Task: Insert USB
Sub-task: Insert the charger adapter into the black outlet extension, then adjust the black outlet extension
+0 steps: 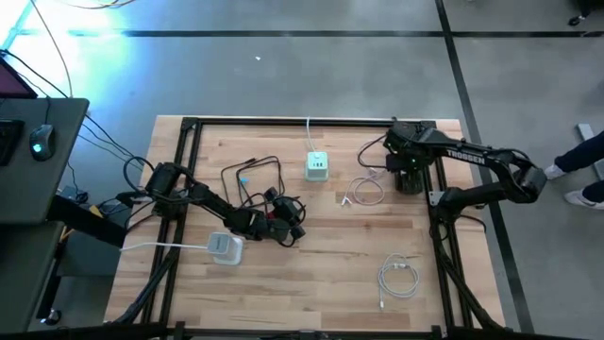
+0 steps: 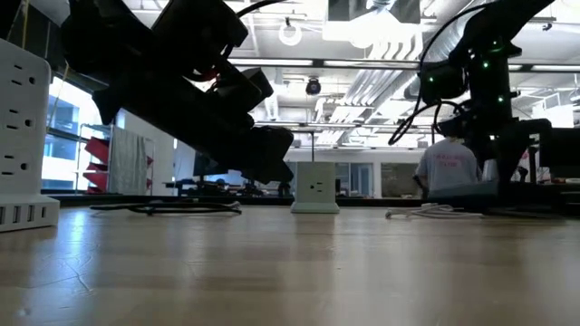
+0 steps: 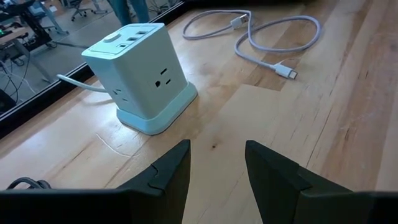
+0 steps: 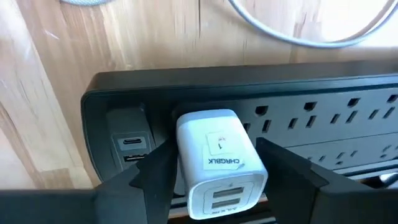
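Risk sits with the right gripper (image 4: pixel 211 171): its fingers straddle the white charger (image 4: pixel 217 162) plugged into the black power strip (image 4: pixel 311 118) near the bench's far right corner, open and gripping nothing, so retreating crookedly could knock it loose. Left gripper (image 3: pixel 217 168) hangs open, empty.

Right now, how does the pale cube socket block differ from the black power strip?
The cube socket block is pale and stands tall; the black power strip is long and low. The cube's visible sockets are empty; the strip carries a white charger. Both lie on the wooden table and have USB ports.
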{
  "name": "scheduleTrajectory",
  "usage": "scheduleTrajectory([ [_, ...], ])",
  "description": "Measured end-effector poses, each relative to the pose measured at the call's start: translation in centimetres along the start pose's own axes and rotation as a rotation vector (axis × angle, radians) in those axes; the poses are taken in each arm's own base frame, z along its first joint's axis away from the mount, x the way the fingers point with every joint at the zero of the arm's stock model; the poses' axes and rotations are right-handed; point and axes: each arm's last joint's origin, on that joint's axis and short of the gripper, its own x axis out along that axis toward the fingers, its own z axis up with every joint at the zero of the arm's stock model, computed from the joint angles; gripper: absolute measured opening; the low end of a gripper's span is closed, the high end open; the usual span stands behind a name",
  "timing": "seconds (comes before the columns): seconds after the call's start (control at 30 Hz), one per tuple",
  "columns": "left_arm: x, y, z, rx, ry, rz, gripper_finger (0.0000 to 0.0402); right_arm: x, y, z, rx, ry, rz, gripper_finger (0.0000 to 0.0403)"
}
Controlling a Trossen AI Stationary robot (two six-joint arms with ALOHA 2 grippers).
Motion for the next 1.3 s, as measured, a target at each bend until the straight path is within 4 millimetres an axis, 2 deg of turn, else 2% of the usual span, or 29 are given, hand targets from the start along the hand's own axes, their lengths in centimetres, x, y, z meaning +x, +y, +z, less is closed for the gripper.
scheduleTrajectory([
  [0.33, 0.0, 0.0, 0.0, 0.000, 0.000, 0.000, 0.0131, 0.2, 0.2, -0.2, -0.010, 0.043, -0.032, 0.0208],
  [0.5, 0.0, 0.0, 0.0, 0.000, 0.000, -0.001, 0.0131, -1.8, 0.2, 0.4, -0.088, 0.084, -0.113, 0.0225],
  [0.63, 0.0, 0.0, 0.0, -0.001, 0.000, 0.001, 0.0131, -3.9, 0.4, 1.8, -0.091, -0.009, -0.161, 0.0230],
  [0.7, 0.0, 0.0, 0.0, 0.000, -0.001, 0.005, 0.0131, -4.2, 0.5, 2.3, -0.099, -0.043, -0.166, 0.0229],
  [1.0, 0.0, 0.0, 0.0, -0.002, -0.001, 0.003, 0.0131, -2.2, 1.5, 1.6, -0.122, 0.019, -0.096, 0.0226],
  [1.13, 0.0, 0.0, 0.0, -0.005, -0.001, 0.003, 0.0131, -2.3, 2.3, 2.3, -0.056, -0.086, 0.032, 0.0226],
  [1.3, 0.0, 0.0, 0.0, -0.008, 0.000, 0.001, 0.0131, -1.3, 3.1, 3.0, 0.023, -0.152, 0.037, 0.0224],
])
